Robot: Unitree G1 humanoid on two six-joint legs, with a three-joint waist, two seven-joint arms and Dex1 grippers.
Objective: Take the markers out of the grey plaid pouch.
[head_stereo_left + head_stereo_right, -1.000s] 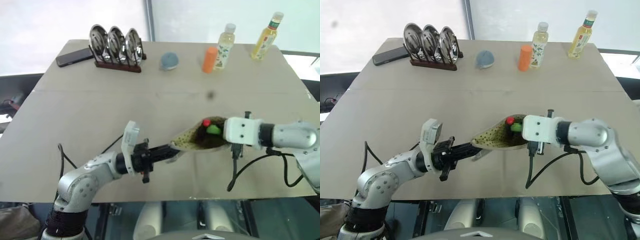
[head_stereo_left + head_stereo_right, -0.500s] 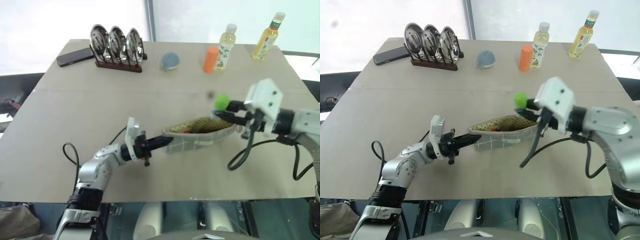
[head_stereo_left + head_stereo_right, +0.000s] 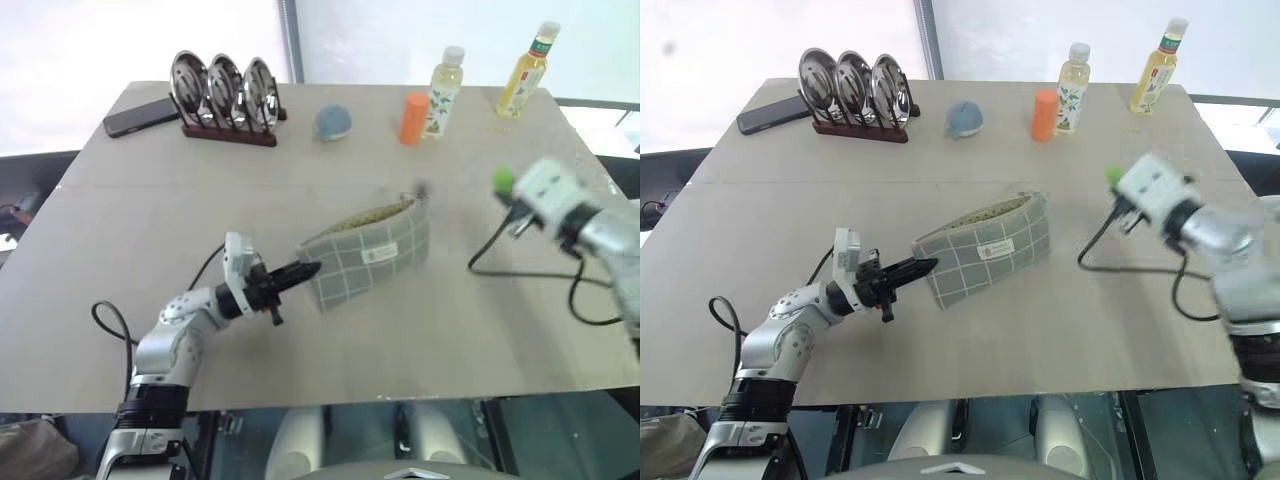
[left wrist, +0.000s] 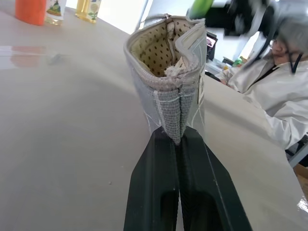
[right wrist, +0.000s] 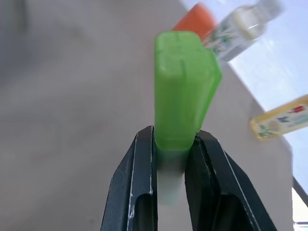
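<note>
The grey plaid pouch (image 3: 370,255) stands on its edge at the middle of the table, its opening turned to the far side. My left gripper (image 3: 308,268) is shut on the pouch's near-left end, pinching the seam (image 4: 172,122). In the left wrist view the pouch's mouth gapes and shows a dotted lining (image 4: 154,45). What lies deeper inside is hidden. My right gripper (image 3: 512,190) hovers over the table to the right of the pouch and well apart from it. It is shut on a stubby bright green marker (image 5: 185,91), which sticks out past the fingertips.
Along the far edge stand a rack of metal plates (image 3: 225,90), a black phone (image 3: 140,117), a blue-grey lump (image 3: 332,122), an orange cylinder (image 3: 413,118) and two bottles (image 3: 443,80) (image 3: 522,75). A person in white (image 4: 279,96) sits beyond the table.
My right gripper lifted the green marker out of the pouch and carried it off to the right. The pouch, still pinched by the left gripper, tipped up onto its edge.
</note>
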